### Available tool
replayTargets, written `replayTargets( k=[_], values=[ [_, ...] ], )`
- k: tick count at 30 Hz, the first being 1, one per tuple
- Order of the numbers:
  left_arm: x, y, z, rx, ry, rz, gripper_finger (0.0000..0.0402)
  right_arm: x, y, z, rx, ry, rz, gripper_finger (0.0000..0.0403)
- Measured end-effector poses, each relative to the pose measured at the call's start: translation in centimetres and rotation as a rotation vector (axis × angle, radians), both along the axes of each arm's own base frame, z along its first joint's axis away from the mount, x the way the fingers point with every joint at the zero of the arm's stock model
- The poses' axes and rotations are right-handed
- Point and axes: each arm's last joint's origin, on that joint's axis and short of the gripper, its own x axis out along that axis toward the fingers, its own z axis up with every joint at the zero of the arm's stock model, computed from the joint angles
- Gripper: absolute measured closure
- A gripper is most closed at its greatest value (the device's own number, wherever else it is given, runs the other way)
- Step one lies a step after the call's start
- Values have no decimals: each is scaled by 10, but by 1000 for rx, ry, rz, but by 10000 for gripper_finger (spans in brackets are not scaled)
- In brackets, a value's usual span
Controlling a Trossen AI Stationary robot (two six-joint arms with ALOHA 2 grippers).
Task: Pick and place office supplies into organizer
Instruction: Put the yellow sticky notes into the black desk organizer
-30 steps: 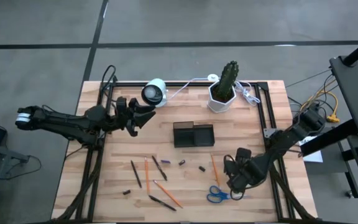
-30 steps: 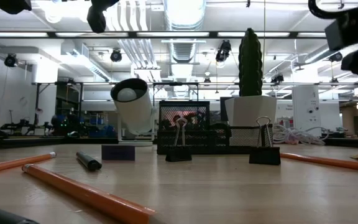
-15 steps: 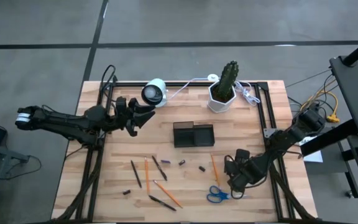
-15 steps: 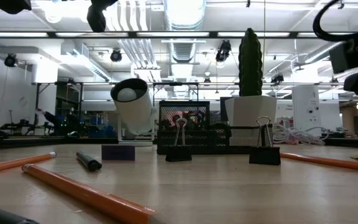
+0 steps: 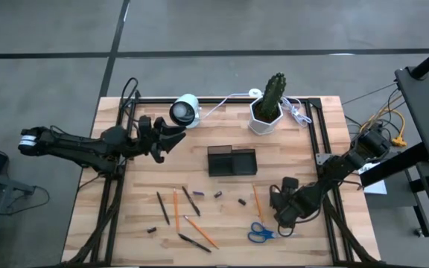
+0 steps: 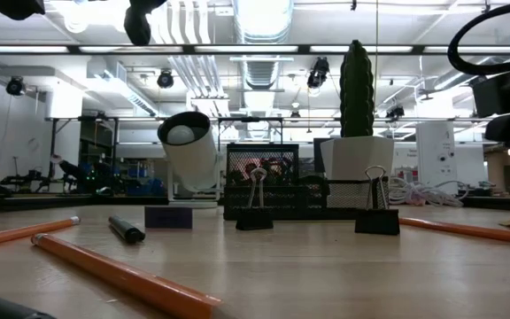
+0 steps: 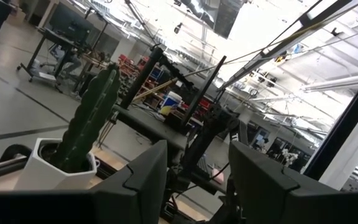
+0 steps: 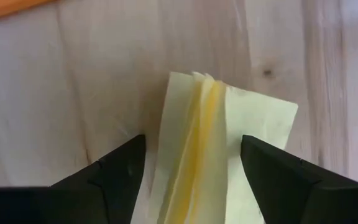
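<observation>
At the table's front right, the right gripper [image 8: 191,180] spread wide astride a pale yellow sticky-note pad [image 8: 213,146] on the wood; farther back, centre, the black rectangular mesh organizer [image 5: 232,161]; far left, the left gripper [image 5: 171,136] part-open, empty.

Lying before the organizer [image 5: 232,161]: pencils [image 5: 176,207] at left, scissors [image 5: 259,234] at right; standing behind it, cactus pot [image 5: 265,117].

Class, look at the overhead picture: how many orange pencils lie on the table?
3 orange pencils: one left of centre, one slanting below it in the picture, and one on the right, just above the scissors. None appears to be hidden.
</observation>
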Motion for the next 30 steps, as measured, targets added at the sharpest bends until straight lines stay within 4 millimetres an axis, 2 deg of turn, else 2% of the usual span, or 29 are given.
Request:
replayTargets(
  k=[7,30],
  values=[
    [-1,0,1,0,-11,0,244,0,0,-1,4,-3,19,197],
    [0,0,1,0,-10,0,244,0,1,-1,5,12,16,376]
  ],
)
